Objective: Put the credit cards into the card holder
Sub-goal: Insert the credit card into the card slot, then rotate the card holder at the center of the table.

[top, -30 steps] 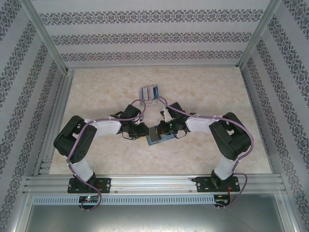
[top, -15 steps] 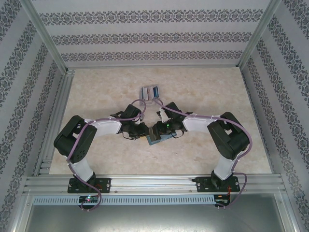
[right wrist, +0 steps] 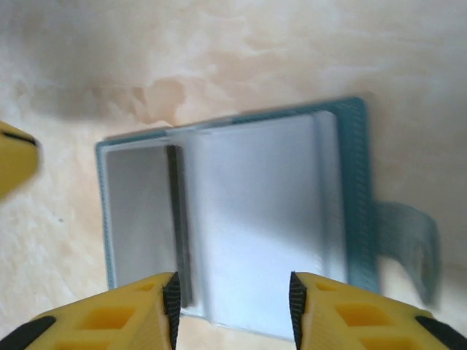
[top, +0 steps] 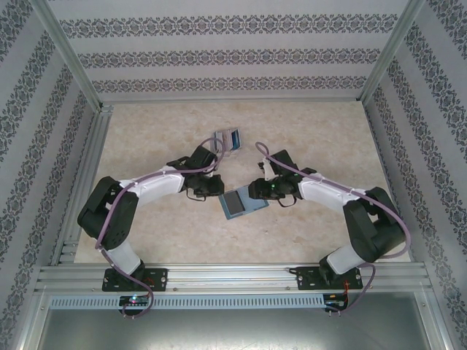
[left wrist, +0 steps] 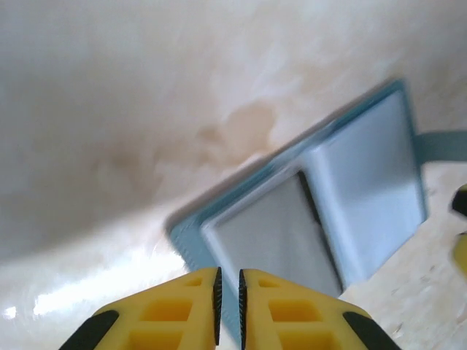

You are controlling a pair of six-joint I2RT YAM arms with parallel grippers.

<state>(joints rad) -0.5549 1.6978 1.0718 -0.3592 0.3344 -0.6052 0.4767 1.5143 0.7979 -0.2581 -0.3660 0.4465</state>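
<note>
Teal-blue squarish folding card holder [top: 241, 205] lies open and flat near middle of marbled beige tabletop [top: 328, 138], slightly toward near edge. Grey panel in one half looks like card seated in slot; not certain. Fanned pile of thin grey, lilac, blue credit cards [top: 228, 138] sits beyond holder toward far edge, apart from it. Left end effector [left wrist: 228, 283]: yellow fingers almost together, nothing between. Right end effector [right wrist: 233, 292]: fingers apart above holder, gripping nothing. Judgement: task early; pile left to load.

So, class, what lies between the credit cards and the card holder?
Bare marbled tabletop, seen from the top camera, separates the credit cards from the card holder.
</note>
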